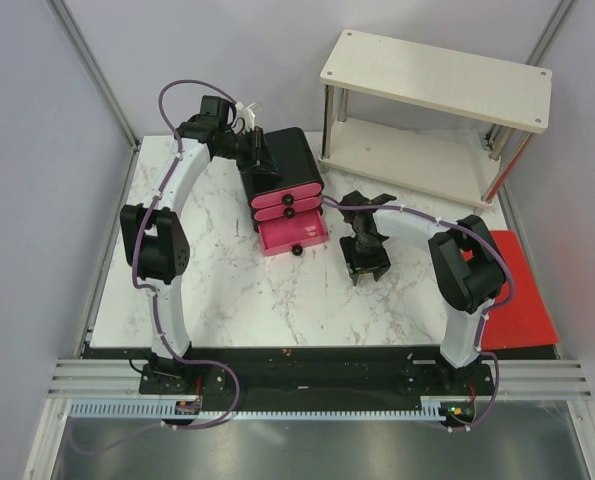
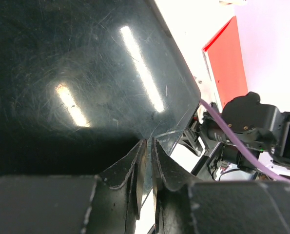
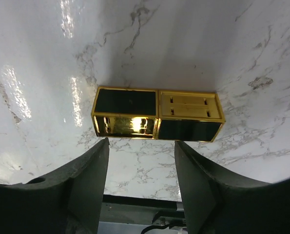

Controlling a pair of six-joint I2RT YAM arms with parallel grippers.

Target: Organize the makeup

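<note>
The gold-black tube, a square gold and black case, lies flat on the marble table in the right wrist view. My right gripper is open, its fingers apart just short of the tube and not touching it. In the top view the right gripper hangs over the table right of the drawers and hides the tube. My left gripper is shut, its tips against the glossy black top of the drawer box. In the top view the left gripper is at the box's back left. Other makeup is out of view.
The black box has three pink drawers; the bottom drawer is pulled out. A white two-level shelf stands at the back right. A red mat lies at the right edge, also in the left wrist view.
</note>
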